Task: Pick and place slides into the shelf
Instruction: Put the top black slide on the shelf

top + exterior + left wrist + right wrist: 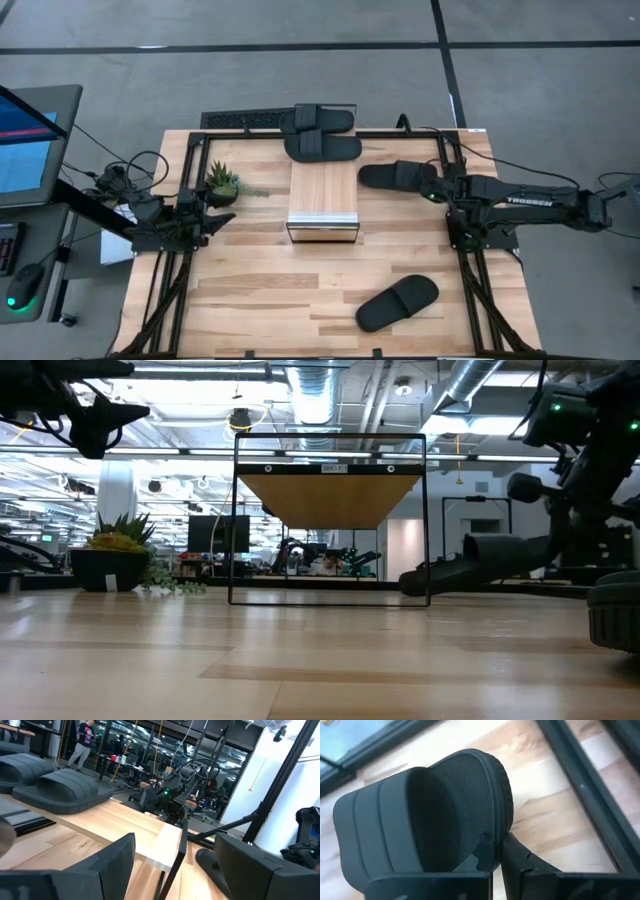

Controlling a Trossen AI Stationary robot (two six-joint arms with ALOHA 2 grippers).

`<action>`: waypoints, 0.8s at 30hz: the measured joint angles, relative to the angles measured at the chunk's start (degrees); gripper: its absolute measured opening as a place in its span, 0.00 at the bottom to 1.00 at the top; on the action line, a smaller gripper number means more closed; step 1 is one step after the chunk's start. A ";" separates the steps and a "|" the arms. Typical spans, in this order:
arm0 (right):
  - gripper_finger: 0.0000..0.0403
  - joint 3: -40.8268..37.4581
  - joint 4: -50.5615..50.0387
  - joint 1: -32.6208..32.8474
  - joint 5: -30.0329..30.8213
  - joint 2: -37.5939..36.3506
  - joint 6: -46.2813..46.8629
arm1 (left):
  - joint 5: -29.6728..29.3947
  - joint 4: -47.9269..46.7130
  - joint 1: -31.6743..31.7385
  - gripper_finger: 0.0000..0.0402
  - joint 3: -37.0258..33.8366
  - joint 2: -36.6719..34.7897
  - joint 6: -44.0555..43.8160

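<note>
The shelf stands mid-table, a wood plank top on a thin metal frame. Two black slides lie side by side on its far end, also seen in the left wrist view. A third slide rests sole-down on the table near the near right corner. My right gripper is right of the shelf, shut on the fourth slide. My left gripper waits open at the table's left, beside a plant, facing the shelf. My right gripper pinches the slide's sole by its raised rim, one finger on the textured footbed side and one on the outer side. It comes from the table's right. The slide sticks out toward the shelf, tilted, with its free end lower.
A small potted plant stands left of the shelf, close to my left gripper. Dark metal rails run along the table's left and right sides. A monitor and mouse sit off the left edge. Bare wood lies between the shelf and the near edge.
</note>
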 joint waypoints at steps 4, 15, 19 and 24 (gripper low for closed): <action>0.01 1.17 -1.87 -0.82 2.87 -0.02 1.76 | 1.12 0.03 0.00 0.64 0.00 0.01 -0.17; 0.00 7.83 -11.30 -5.10 8.88 -0.02 0.05 | 1.12 -1.23 -0.01 0.64 0.00 -0.01 -2.87; 0.00 13.30 -19.13 -5.62 11.90 -0.07 -0.03 | 1.14 -2.48 0.01 0.64 0.00 0.00 -3.89; 0.00 19.29 -21.47 -5.62 16.32 -0.82 -2.44 | 1.14 -3.57 0.00 0.64 0.00 0.01 -4.40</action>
